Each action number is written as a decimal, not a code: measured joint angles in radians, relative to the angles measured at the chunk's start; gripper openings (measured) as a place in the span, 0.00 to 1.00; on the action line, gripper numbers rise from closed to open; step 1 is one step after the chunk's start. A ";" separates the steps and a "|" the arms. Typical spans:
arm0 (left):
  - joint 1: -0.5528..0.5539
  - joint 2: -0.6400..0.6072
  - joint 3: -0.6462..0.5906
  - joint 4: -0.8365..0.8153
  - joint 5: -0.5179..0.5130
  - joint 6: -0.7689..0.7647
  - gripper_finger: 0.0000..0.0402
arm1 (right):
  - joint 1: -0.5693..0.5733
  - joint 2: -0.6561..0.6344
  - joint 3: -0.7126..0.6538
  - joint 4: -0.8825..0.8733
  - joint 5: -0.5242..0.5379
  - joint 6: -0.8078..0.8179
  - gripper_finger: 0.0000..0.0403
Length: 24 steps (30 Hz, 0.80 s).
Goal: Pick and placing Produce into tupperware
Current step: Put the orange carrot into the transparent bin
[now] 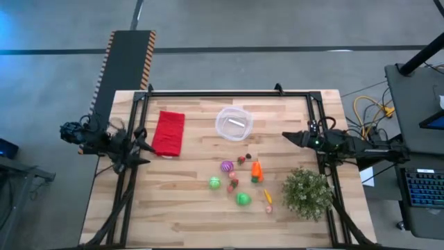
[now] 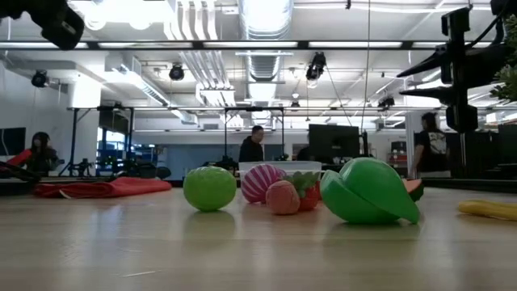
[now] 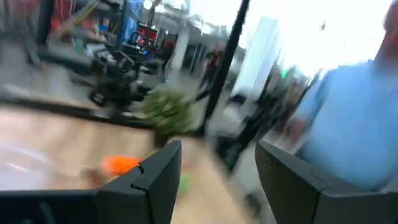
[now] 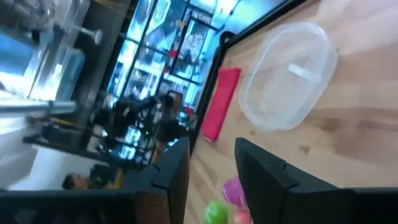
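Two grippers up off the table, left gripper [image 1: 143,147] and right gripper [image 1: 288,137] both a little open and holding nothing, toy produce [image 1: 241,179] scattered near the empty clear tupperware [image 1: 234,123], red cloth [image 1: 168,132] at left.

No text, label, brand, number or sign could be read in any of the views. The only marking was a band of orange-and-black hazard stripes [image 1: 148,57] along the edges of a dark panel beyond the table's far edge, behind the left claw [image 1: 142,147] and well apart from the right claw [image 1: 288,137]; it carried no letters. The screens in the room behind the table showed nothing legible.
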 joint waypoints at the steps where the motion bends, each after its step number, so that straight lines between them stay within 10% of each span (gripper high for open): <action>1: 0.000 -0.002 0.000 -0.036 0.001 0.141 0.48 | 0.000 0.001 0.000 0.001 -0.001 0.005 0.30; 7: 0.000 0.016 -0.003 -0.061 -0.004 0.730 0.48 | 0.000 0.002 0.000 0.189 0.066 -0.031 0.30; 16: 0.001 0.020 -0.002 -0.032 -0.002 0.741 0.48 | 0.001 0.168 0.093 0.900 0.082 -0.579 0.30; 24: 0.001 0.014 -0.001 0.128 -0.001 0.695 0.48 | 0.000 0.482 0.500 0.321 0.272 -0.698 0.30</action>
